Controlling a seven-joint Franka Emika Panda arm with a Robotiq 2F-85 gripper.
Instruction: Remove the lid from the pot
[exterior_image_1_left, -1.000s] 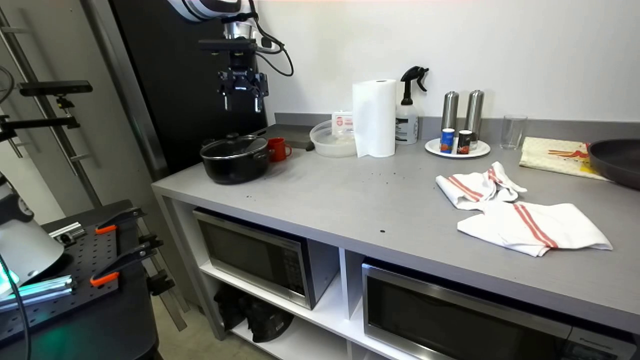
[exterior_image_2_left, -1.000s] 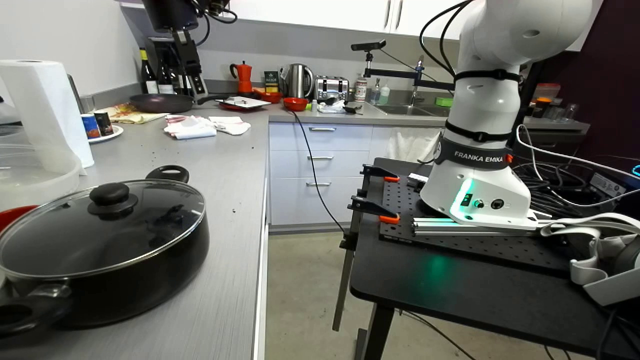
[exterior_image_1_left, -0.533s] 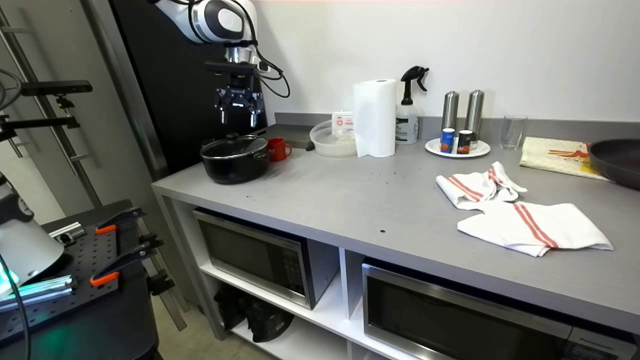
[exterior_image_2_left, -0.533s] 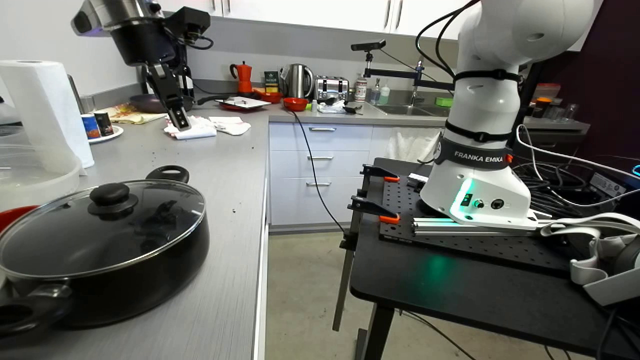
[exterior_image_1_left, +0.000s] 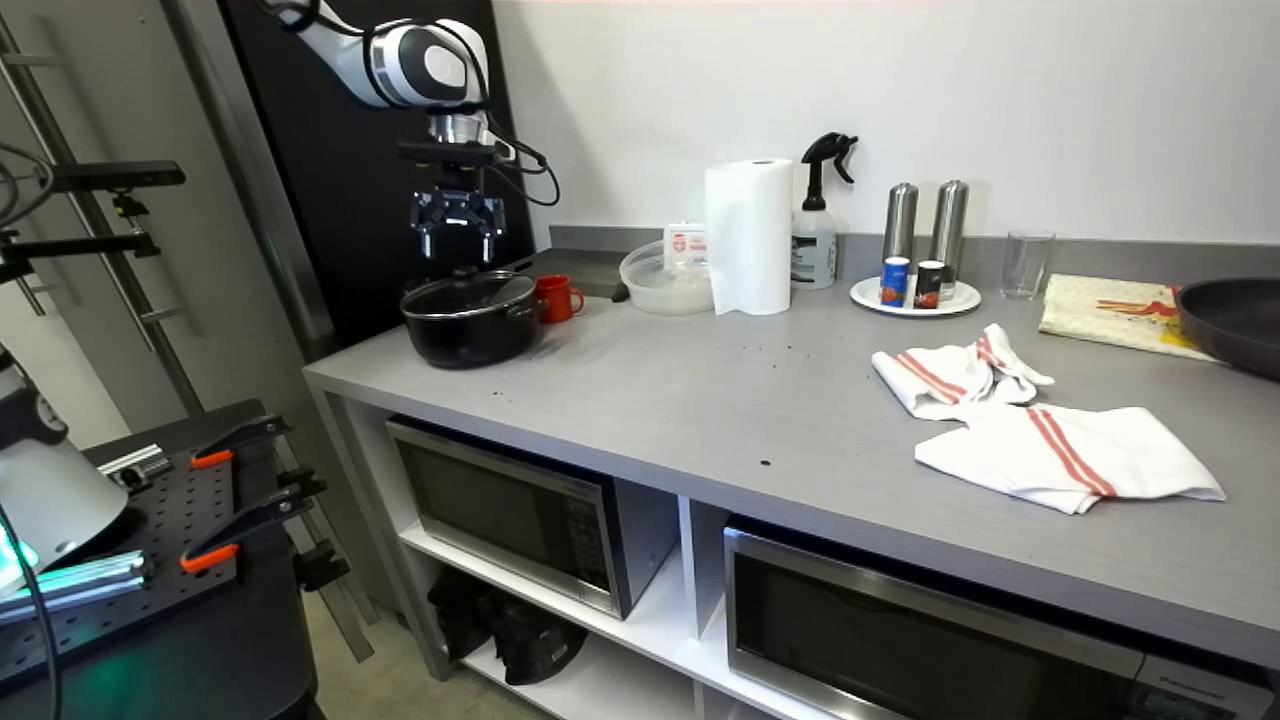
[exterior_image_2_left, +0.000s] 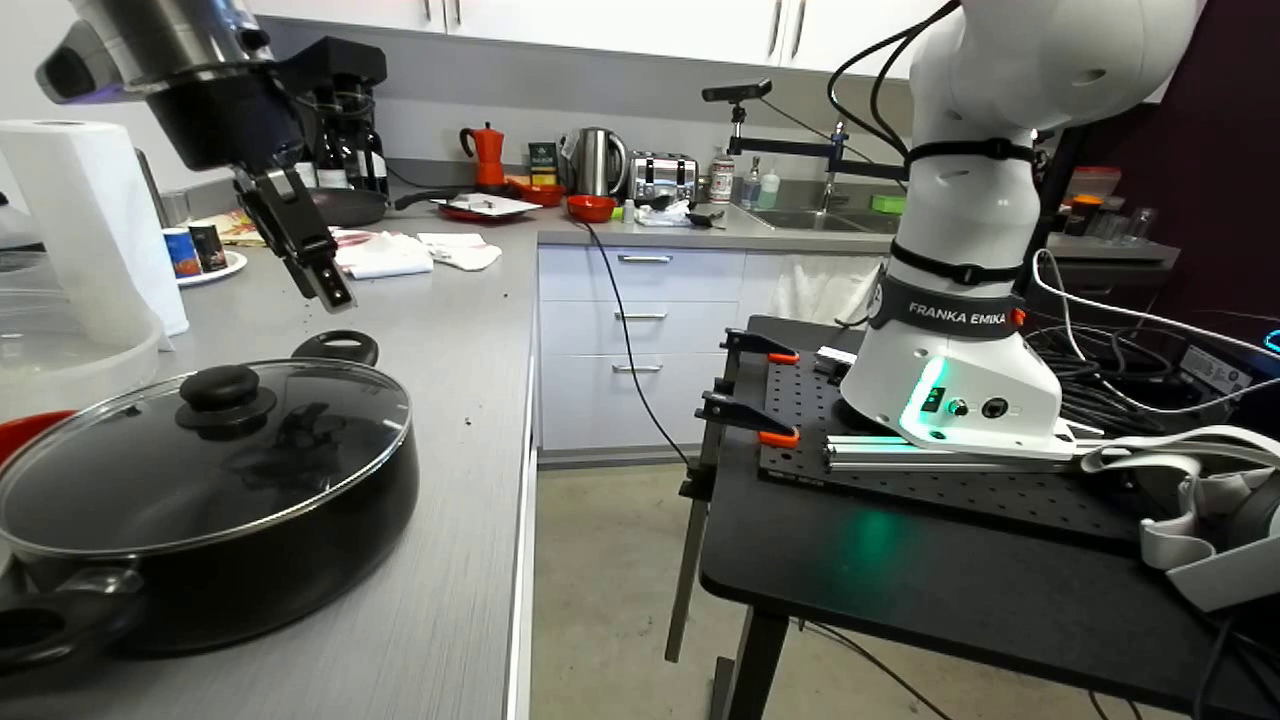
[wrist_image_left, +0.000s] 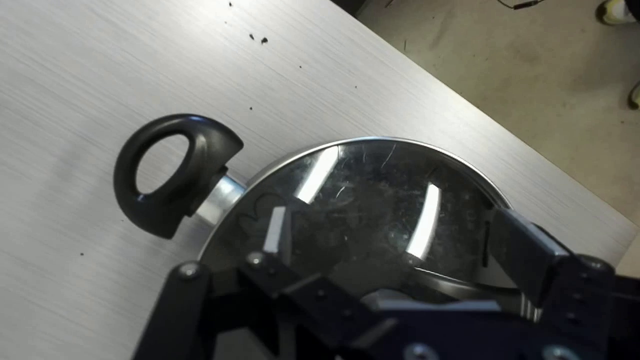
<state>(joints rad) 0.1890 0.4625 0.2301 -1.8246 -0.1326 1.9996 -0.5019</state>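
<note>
The black pot (exterior_image_1_left: 470, 340) stands near the counter's end. It is large at the left in an exterior view (exterior_image_2_left: 300, 570). Its see-through glass lid (exterior_image_1_left: 490, 293) rests flat on it with a metal rim; the lid (exterior_image_2_left: 130, 490) and its dark knob (exterior_image_2_left: 220, 388) show clearly there. My gripper (exterior_image_1_left: 458, 246) is open and empty, pointing down above the lid, apart from it. In an exterior view the gripper (exterior_image_2_left: 335, 295) hangs above and beyond the pot's far handle. In the wrist view the spread fingers (wrist_image_left: 392, 232) frame the lid (wrist_image_left: 360, 195); the knob is hidden there.
A red mug (exterior_image_1_left: 557, 298) stands right beside the pot. Behind it are a clear plastic tub (exterior_image_1_left: 665, 290), a paper towel roll (exterior_image_1_left: 750, 240) and a spray bottle (exterior_image_1_left: 814, 250). A dark fridge (exterior_image_1_left: 340, 200) rises behind the pot. The counter's front edge (exterior_image_1_left: 400, 395) is close to the pot.
My gripper has come down from high up and moved closer to the pot, shifting slightly left in an exterior view. It stays open. The pot and lid have not moved.
</note>
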